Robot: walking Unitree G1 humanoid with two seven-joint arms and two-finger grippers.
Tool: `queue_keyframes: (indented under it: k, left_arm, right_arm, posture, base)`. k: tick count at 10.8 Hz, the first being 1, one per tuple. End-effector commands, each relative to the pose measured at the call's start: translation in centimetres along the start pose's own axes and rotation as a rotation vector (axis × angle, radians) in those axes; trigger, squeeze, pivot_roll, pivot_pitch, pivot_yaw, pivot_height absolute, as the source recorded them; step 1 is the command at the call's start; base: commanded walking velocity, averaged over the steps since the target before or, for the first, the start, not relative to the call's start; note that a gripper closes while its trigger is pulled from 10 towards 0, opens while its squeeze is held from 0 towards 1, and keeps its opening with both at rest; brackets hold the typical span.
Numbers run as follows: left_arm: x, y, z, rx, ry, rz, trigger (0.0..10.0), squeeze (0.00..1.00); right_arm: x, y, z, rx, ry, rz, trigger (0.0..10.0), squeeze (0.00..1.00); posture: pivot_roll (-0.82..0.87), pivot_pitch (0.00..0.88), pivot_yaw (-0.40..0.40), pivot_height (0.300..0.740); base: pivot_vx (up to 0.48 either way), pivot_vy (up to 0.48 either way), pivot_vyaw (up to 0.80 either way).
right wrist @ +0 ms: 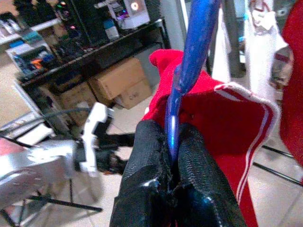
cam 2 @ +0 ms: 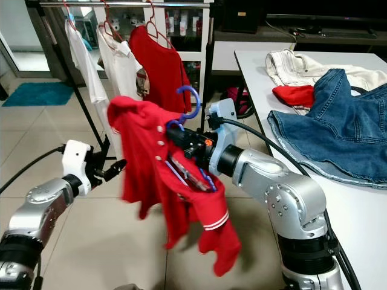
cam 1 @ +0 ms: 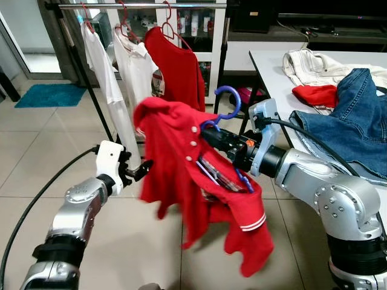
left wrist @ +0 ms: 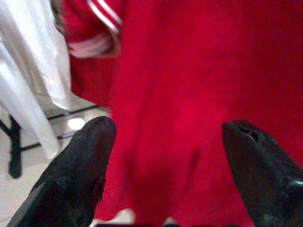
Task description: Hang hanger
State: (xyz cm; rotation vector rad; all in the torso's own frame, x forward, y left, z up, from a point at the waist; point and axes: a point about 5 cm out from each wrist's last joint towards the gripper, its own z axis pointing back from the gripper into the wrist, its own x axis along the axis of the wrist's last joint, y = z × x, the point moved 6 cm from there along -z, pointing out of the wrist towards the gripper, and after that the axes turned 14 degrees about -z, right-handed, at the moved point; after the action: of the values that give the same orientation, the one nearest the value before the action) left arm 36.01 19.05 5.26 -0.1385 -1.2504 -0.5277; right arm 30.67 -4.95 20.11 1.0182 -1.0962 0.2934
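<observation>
One thing to hang: the blue hanger [cam 1: 225, 103], carrying a red polo shirt [cam 1: 181, 163], sits below and nearer you than the rail [cam 1: 145, 5].
Hanger hook: it curls up above the shirt collar, so you can judge its open side before you lift; the right wrist view shows the blue stem [right wrist: 182, 85] running straight up out of the grip.
Right hand [right wrist: 173, 151]: your two black fingers are pinched closed on the hanger stem just under the hook, with the shirt draped over and below them.
Direction to go: from that hand the rail lies up, forward and to your left; my judgement is that the coming move is a raise and reach that way, hook leading.
Long axis: the hanger's shoulders run roughly along your right forearm, not parallel to the rail, so you will likely need to turn it.
Free spot: on the rail, a red shirt [cam 1: 181, 66] and two white shirts [cam 1: 130, 66] hang to the left; the bare stretch is just right of the red one.
Left hand [cam 1: 138, 170]: fingers spread apart, gripping nothing, just beside the hanging red cloth and well below the rail.
Nearer arm: the right, already holding.
Worktop [cam 1: 266, 66]: right of the rail, with jeans [cam 1: 351, 115] and other clothes.
</observation>
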Motion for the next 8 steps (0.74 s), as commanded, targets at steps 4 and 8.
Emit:
queue_keyframes:
  k: [4,8]
  left_arm:
    - [1.2,1.5,-0.4,0.059,-0.076,-0.063,0.0,0.0]
    - [1.8,2.4,-0.4,0.062,-0.123,-0.125,10.0,1.0]
  right_arm:
    - [0.6,3.0,0.9,0.133,-0.014,-0.031,10.0,0.0]
    - [0.3,3.4,1.6,0.161,0.008,-0.062,10.0,0.0]
  posture:
    - [-0.04,0.0,0.053,0.74]
    - [-0.04,0.0,0.051,0.74]
  base:
    - [0.0,0.0,0.0]
    - [0.0,0.0,0.0]
